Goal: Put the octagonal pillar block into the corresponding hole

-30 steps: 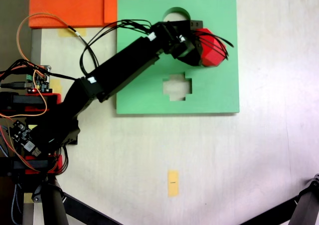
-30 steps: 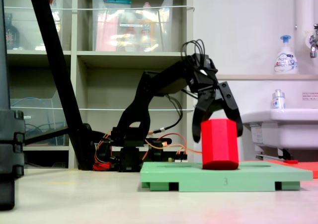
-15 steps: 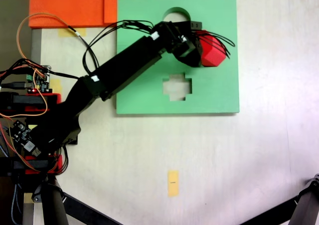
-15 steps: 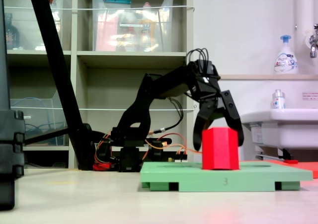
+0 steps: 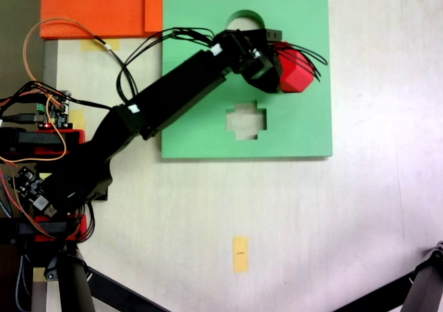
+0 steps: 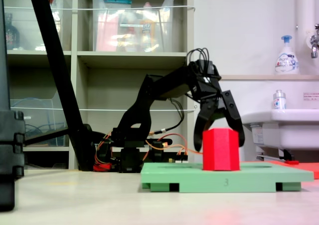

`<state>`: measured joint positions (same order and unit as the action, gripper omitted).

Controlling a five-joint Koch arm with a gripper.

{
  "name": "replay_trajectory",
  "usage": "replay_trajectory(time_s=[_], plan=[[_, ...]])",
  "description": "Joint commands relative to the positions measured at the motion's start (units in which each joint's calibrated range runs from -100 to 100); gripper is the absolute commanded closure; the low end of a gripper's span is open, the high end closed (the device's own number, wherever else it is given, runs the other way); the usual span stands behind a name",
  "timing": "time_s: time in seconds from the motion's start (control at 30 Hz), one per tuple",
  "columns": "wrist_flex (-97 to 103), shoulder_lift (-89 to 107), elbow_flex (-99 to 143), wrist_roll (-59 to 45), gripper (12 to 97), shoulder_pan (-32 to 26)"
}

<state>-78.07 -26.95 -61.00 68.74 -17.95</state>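
Note:
The red octagonal pillar block (image 5: 296, 71) (image 6: 221, 150) stands upright in the square green board (image 5: 297, 129) (image 6: 189, 177), at its right side in the top-down fixed view. Its base sits below the board's top surface, in the corresponding hole. My gripper (image 5: 278, 63) (image 6: 219, 143) hangs over the block, open. Its two black fingers (image 6: 198, 137) straddle the block's upper part, one on each side, with small gaps showing in the side-on fixed view.
A cross-shaped cutout (image 5: 246, 120) and a round cutout (image 5: 243, 18), partly under my arm, are in the same board. Orange foam sheets (image 5: 104, 7) lie at the back left. Circuit boards and wires (image 5: 41, 111) sit beside the arm's base. A yellow tape mark (image 5: 240, 254) is on the table.
A second ago the block leaned and stood higher between the fingers. It now stands straight and lower in the board. Nothing has moved in the last half second.

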Motion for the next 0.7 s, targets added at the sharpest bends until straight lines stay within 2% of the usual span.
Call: replay_trajectory(time_s=[0.0,0.4,0.67], plan=[[4.46,0.27,-4.50,-0.24,70.3,0.68],[3.69,0.27,-4.50,-7.96,70.3,0.73],[2.72,0.13,-4.50,-8.16,70.2,0.68]])
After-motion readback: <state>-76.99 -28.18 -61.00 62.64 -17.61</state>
